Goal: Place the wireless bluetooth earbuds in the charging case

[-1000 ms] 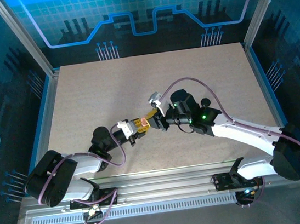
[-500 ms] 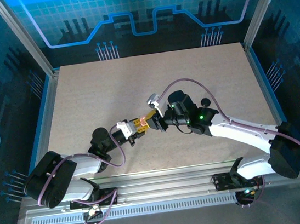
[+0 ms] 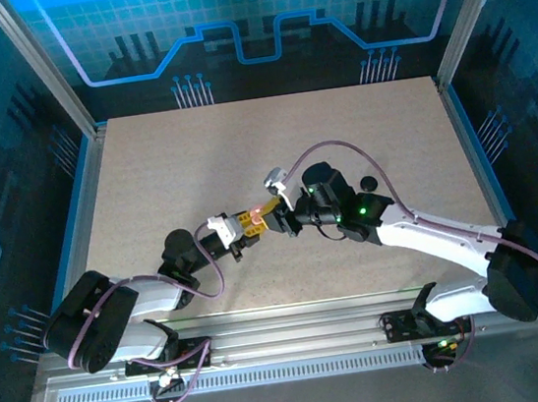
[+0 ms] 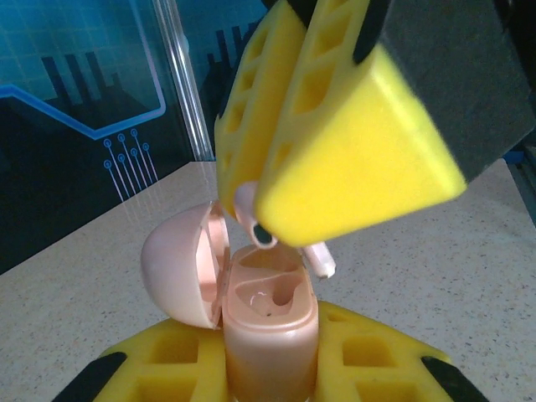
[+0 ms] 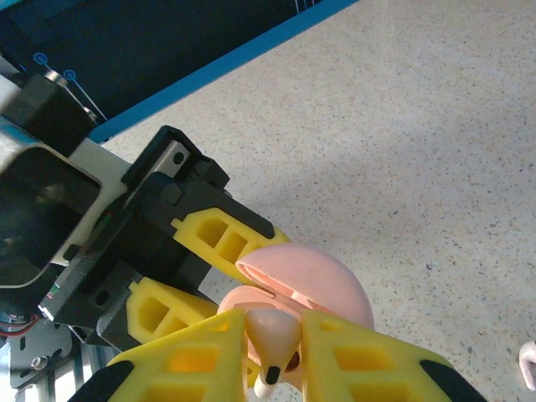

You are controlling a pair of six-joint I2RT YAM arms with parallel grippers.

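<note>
My left gripper (image 4: 270, 362) is shut on the charging case (image 4: 270, 331), a pale pink case held upright with its lid (image 4: 180, 264) swung open to the left. Its near earbud cavity (image 4: 268, 297) shows bare. My right gripper (image 5: 275, 356) is shut on a whitish-pink earbud (image 5: 275, 335), held just above the open case (image 5: 314, 280). In the left wrist view the earbud's white stem (image 4: 319, 259) pokes out under the right arm's yellow fingers (image 4: 352, 167), over the far side of the case. From above, both grippers meet at the case (image 3: 252, 219) mid-table.
Another small whitish piece (image 5: 528, 365) lies on the speckled table (image 5: 419, 126) at the lower right edge of the right wrist view. A small dark piece (image 3: 370, 184) sits on the table behind the right arm. Blue walls and metal posts enclose the table.
Both grippers have stayed in place. Case and earbud remain gripped, and the lid stays open.
</note>
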